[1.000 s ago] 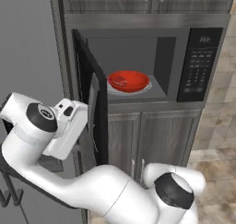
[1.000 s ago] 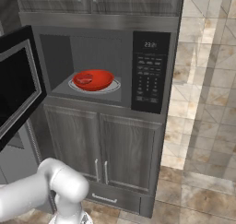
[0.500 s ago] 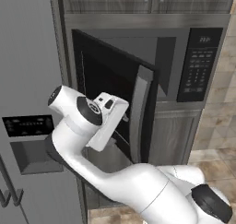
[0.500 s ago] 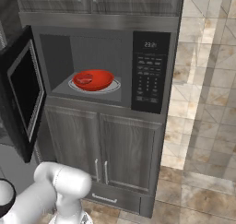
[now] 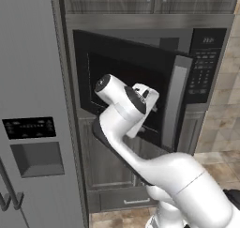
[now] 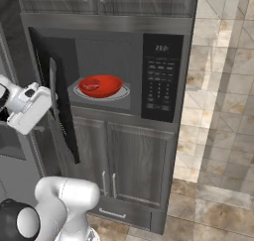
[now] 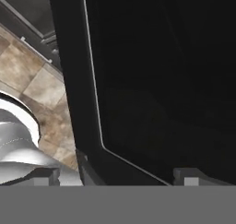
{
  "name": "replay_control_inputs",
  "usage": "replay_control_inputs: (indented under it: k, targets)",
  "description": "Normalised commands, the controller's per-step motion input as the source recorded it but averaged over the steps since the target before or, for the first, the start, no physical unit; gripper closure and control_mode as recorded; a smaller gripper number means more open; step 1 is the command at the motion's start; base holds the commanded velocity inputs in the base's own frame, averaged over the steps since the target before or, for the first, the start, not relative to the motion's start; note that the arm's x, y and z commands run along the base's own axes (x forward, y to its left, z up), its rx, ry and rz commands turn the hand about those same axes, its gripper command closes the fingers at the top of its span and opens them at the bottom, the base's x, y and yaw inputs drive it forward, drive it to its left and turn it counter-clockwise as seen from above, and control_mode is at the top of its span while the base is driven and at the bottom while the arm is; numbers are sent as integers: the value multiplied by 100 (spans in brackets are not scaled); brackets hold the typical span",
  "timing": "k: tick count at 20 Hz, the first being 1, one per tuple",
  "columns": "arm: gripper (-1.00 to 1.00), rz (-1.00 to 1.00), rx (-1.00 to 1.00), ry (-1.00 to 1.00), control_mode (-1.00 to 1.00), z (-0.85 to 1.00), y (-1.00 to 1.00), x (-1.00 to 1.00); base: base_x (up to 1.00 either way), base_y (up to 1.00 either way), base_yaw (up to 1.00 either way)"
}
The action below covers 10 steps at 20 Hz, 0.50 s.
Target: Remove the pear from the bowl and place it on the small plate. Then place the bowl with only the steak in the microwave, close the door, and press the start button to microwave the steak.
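Left to right: grey fridge (image 5: pixel 33 105) with its dispenser panel fills the left of the left base view. Next, the door (image 5: pixel 136 86) of the microwave (image 6: pixel 161 76) stands partly swung, roughly halfway shut, with its silver handle (image 5: pixel 172 107) on the free edge. Robot hand sits against the outer dark-glass face of the door, just left of the handle; in the right base view the same hand is at the far left, beside the door's edge (image 6: pixel 54 96). Gripper (image 7: pixel 115 174) fingers spread wide, nothing between them; hand view shows the two tips (image 7: pixel 44 174) apart at the bottom with the door's dark glass and its frame edge right in front, close up, can't tell if the tips actually touch it. Inside the cavity the red bowl (image 6: pixel 100 85) sits on the white turntable (image 6: pixel 124 92), roughly centred, a darker reddish piece, the steak (image 6: pixel 89 85), in its left part, too small to make out detail. Keypad panel (image 6: pixel 159 81) on the right, display lit. Grey cabinet doors (image 6: pixel 121 168) below, tiled floor (image 6: pixel 218 195) further right.
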Motion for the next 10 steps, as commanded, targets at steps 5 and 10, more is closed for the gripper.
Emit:
replay_control_inputs:
  k: [5, 10]
  targets:
    - [-100, 7, 5, 0, -100, 13, -49, 76, 0, 0, 0]
    - [-100, 10, 5, 0, -100, 15, -32, 80, 0, 0, 0]
